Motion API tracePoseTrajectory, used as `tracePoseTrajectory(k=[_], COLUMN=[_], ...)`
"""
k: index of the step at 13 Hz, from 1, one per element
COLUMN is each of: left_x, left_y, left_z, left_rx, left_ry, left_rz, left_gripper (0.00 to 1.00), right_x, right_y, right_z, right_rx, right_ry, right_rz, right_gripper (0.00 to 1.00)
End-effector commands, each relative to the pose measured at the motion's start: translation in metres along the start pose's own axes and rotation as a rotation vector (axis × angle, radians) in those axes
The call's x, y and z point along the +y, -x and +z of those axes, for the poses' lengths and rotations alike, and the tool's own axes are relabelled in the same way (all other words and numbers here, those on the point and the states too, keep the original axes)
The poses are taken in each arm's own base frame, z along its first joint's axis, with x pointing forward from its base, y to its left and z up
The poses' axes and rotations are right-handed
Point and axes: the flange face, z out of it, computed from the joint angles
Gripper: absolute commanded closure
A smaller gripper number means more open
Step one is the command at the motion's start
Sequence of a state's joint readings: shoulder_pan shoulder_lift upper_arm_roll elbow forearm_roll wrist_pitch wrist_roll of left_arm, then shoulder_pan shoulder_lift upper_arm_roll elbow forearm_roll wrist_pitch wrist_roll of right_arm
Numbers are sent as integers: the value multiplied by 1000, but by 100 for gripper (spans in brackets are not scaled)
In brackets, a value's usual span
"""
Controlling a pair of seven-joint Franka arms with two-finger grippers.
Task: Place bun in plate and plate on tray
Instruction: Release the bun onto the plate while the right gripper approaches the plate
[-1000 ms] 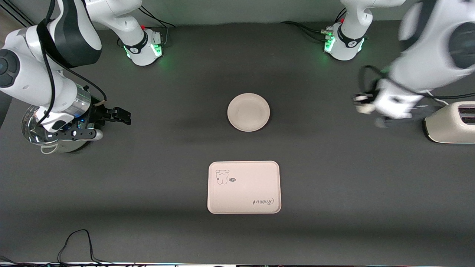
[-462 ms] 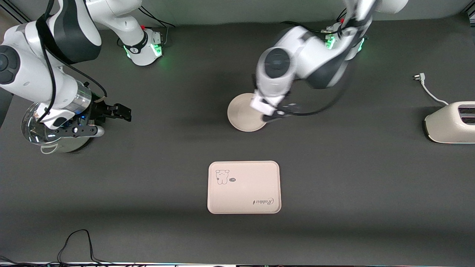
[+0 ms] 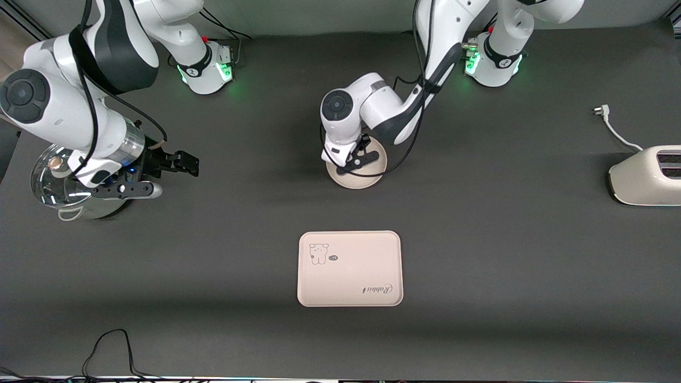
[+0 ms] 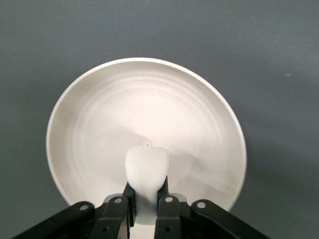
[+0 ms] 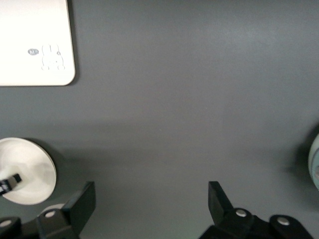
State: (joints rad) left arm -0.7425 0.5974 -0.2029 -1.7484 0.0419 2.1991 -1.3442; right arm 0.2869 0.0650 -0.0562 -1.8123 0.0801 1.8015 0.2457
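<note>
The right gripper (image 3: 154, 181) waits with jaws spread wide beside a glass-lidded pot (image 3: 64, 186) (nothing between them). The left gripper (image 4: 144, 199) pinches the bun (image 4: 145, 172) between its jaws, above the plate (image 4: 99, 114). The tray (image 3: 349, 268) lies nearer the front camera.

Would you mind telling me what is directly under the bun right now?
The bun, pinched in the left end effector, hangs over the plate; the bare dish floor shows beneath it. The end effector covers the bun's gripped end.
</note>
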Motion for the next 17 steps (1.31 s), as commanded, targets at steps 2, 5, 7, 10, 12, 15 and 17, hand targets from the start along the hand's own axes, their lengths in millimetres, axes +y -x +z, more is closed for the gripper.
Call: tracePoseTrajectory(k=[2,5,7,10,12,15,17], left_x=[-6,-9,-10,-14,-32,-94,-151], left_y=[-1,0,-1,-12,-48,-121,-181], left_z=[6,12,8,-12,-43,-120,-161], left_rx=[41,41,61,73,76,40,14], left_ry=[-13,-19,-20,-9,-16,-51,-40], left_rz=[-6,-20,-11,-24,-45,26,47], left_gripper=[78,1,0,0,0,0,0], right_x=[-42,-75,-95,-110,-124,-145,-175], right_y=[-9,-14,-14,-15,-5,11,31], right_z=[29,66,86,113,136,182,210], right_rx=[15,2,-16,-12,9,31,21], right_ry=[-31,-46,-84,-90,-103,-122,-135], right_rz=[47,74,64,46,56,40,73], right_gripper=[0,0,0,0,0,0,0])
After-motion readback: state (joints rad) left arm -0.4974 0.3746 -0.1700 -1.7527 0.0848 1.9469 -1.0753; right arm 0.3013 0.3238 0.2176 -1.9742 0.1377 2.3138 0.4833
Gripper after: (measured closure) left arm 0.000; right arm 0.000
